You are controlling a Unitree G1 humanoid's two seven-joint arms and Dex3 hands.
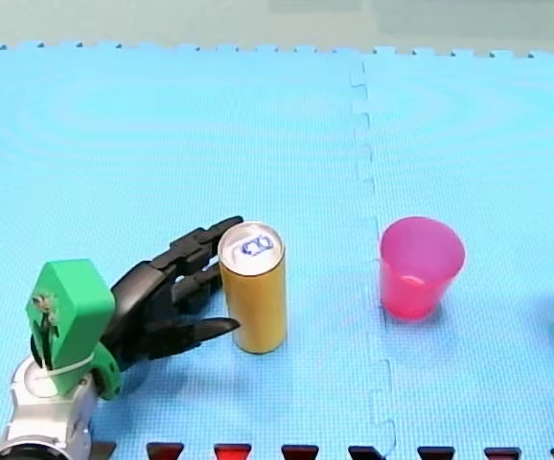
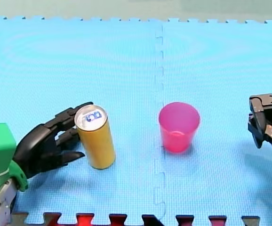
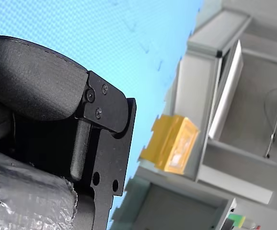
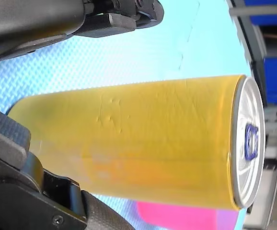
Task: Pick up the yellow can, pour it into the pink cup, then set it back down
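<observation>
Now, head views: one yellow can (image 1: 253, 287) upright near the mat's (image 1: 162, 144) front edge, left hand (image 1: 162, 302) open, at its side; one pink cup (image 1: 421, 266) apart; right hand (image 2: 265, 122) at the right edge, state unreadable. Second wrist view: fingers (image 4: 114, 21) flank the can.

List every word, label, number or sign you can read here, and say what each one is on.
No text here can be read.
Yellow can: plain side; the blue tab on top shows no letters.
Pink cup: plain, no print.
Yellow box in the first wrist view: its pale label is too blurred to read.
</observation>
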